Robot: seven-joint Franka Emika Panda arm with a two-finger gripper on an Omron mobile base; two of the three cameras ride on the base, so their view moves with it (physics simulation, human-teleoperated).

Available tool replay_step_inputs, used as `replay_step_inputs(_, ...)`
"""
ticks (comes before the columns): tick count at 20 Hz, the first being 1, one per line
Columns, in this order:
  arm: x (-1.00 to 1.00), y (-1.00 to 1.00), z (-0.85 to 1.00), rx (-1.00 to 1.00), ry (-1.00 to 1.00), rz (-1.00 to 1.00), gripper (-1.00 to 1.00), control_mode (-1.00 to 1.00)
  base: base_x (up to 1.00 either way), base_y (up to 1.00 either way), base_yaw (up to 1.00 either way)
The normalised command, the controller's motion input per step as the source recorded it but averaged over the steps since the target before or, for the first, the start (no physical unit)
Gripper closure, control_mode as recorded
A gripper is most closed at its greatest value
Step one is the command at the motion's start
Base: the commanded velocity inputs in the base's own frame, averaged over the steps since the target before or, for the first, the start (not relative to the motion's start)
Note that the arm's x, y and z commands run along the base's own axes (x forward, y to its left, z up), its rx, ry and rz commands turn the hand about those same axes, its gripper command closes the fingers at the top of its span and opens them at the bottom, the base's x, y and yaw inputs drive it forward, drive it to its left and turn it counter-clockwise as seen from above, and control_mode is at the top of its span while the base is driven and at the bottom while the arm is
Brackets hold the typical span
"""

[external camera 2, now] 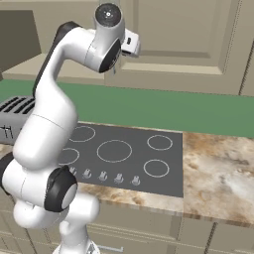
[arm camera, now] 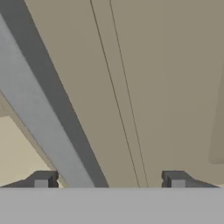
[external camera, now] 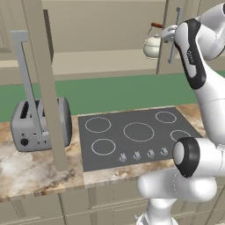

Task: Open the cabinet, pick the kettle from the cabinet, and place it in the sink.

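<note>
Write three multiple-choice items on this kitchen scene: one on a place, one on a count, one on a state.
1. Where is the kettle?
A. on the counter
B. in the cabinet
C. beside the toaster

2. How many white rings does the cooktop have?
A. three
B. five
C. seven

3. How is the end effector?
A. shut on the kettle
B. shut, holding nothing
C. open, astride the door handle

Answers:
1 B: the left base view shows it on the shelf behind the open door.
2 B: both base views show five circles.
3 C: the hand view shows the fingertips wide apart with the bar running between them.
</note>
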Motion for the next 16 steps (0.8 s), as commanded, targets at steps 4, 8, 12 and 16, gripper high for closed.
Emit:
replay_step_inputs(4,0.26,0.06,-0.06,0.00,-0.03,-0.06,1.00,-1.00,0.00,0.00,0.00)
replay_step_inputs(8,0.18,0.07,-0.08,0.00,-0.04,-0.06,1.00,-1.00,0.00,0.00,0.00)
replay_step_inputs(12,0.14,0.09,-0.08,0.00,-0.02,-0.09,1.00,-1.00,0.00,0.00,0.00)
replay_step_inputs(16,0.03,0.16,-0.04,0.00,-0.07,-0.11,1.00,-1.00,0.00,0.00,0.00)
